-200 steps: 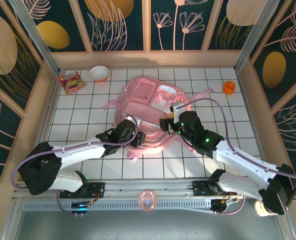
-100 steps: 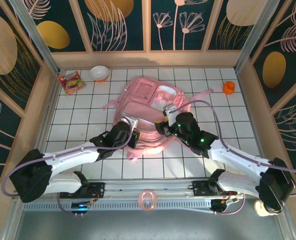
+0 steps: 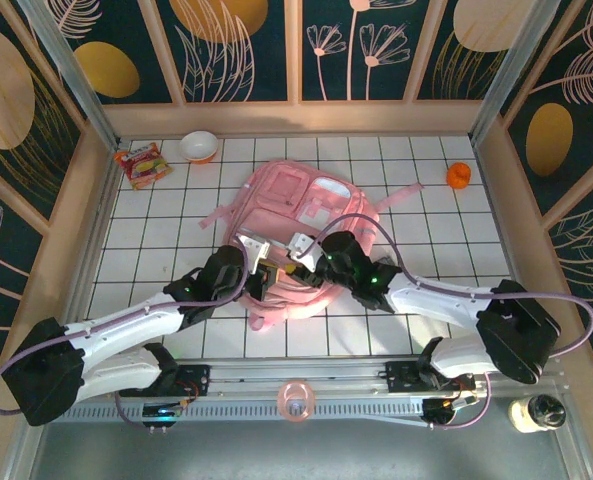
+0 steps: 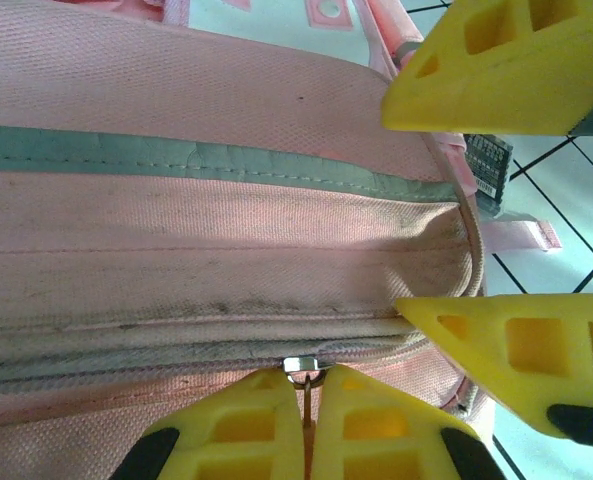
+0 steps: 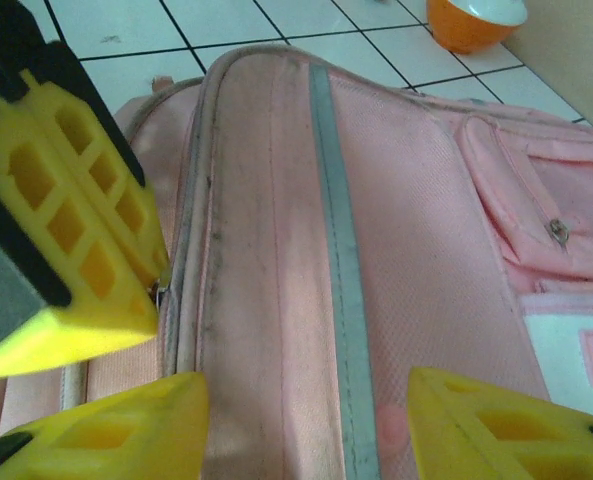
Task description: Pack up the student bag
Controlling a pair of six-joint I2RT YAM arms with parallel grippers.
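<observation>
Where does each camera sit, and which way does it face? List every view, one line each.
Top external: above and behind the bases, looking down at the table and bag; both arms show.
Left wrist: on the left arm, facing the bag's zip; its left fingers pinch the zip pull.
Right wrist: on the right arm, looking along the bag towards a bowl; its right fingers stand apart.
Shared: each wrist view shows the other arm's fingers by the same zip.
</observation>
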